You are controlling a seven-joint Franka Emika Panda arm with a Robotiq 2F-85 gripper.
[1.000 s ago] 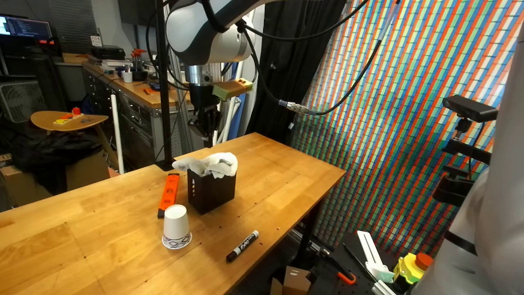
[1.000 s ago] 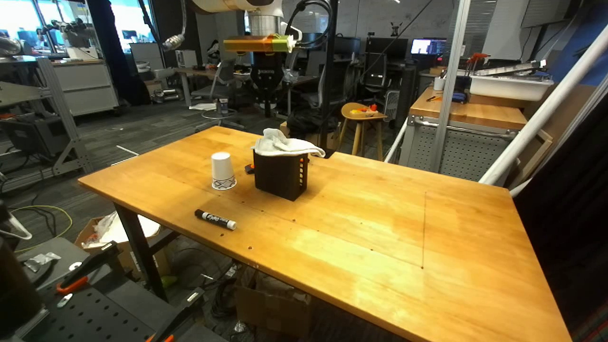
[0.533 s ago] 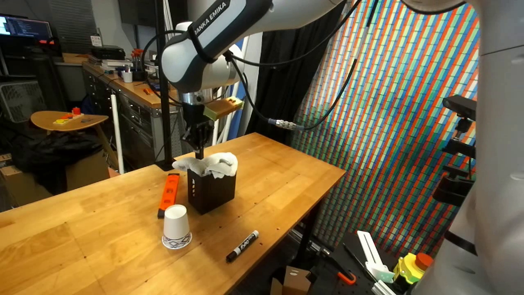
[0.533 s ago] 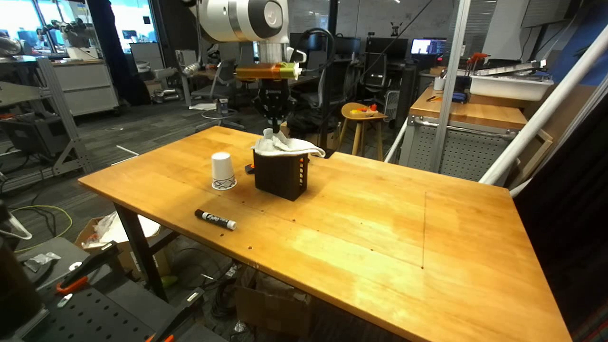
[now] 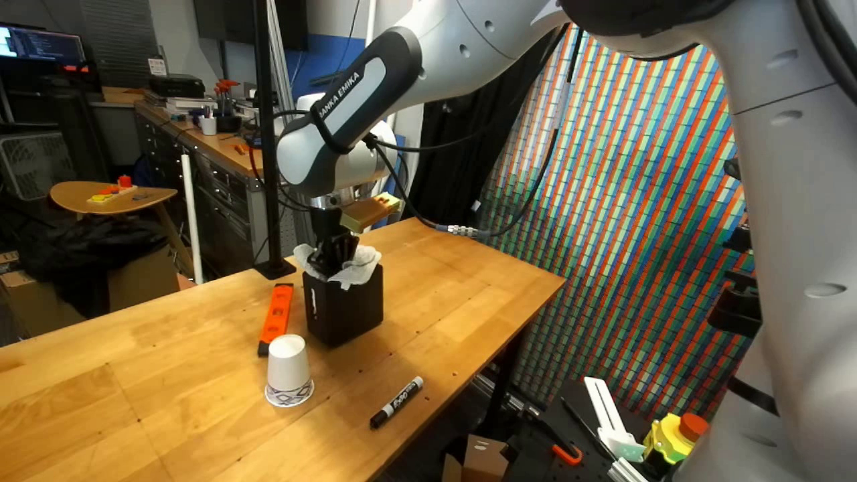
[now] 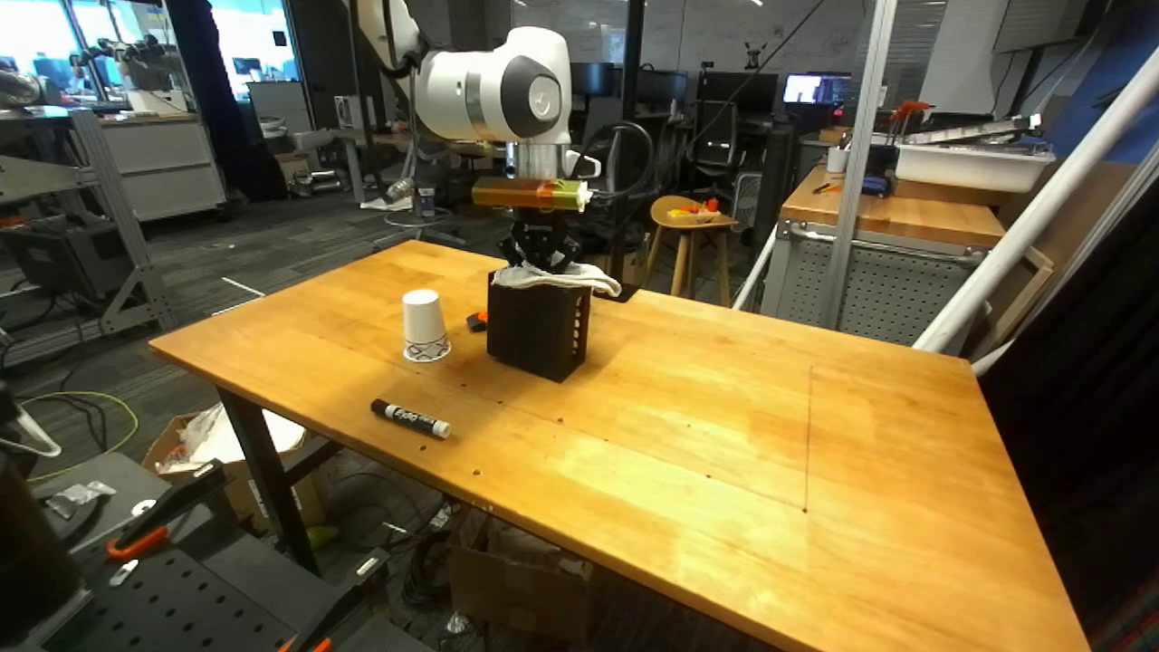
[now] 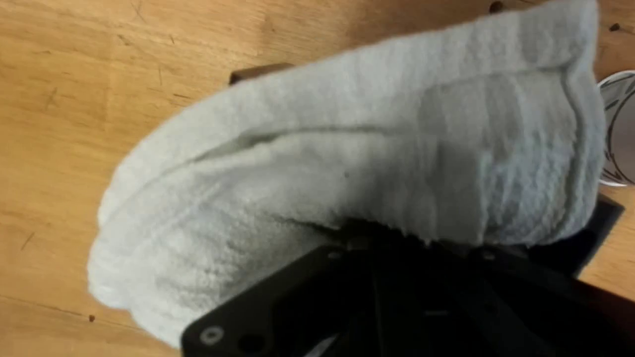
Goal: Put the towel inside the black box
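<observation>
Exterior views: marker (image 5: pixel 396 402) reads "EXPO"; whether the gripper (image 5: pixel 333 258) clenches the towel (image 7: pixel 322 163), I cannot tell.

Greyish-white towel (image 7: pixel 327 158), black box (image 5: pixel 344 308), diamond-banded cup (image 5: pixel 288 369)

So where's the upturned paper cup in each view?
In an exterior view: paper cup, below and left of centre.
In an exterior view: paper cup, left of centre, mid-height.
Wrist view: paper cup, cut off by the right edge.
Shared landmark: towel, draped over the black box.
</observation>
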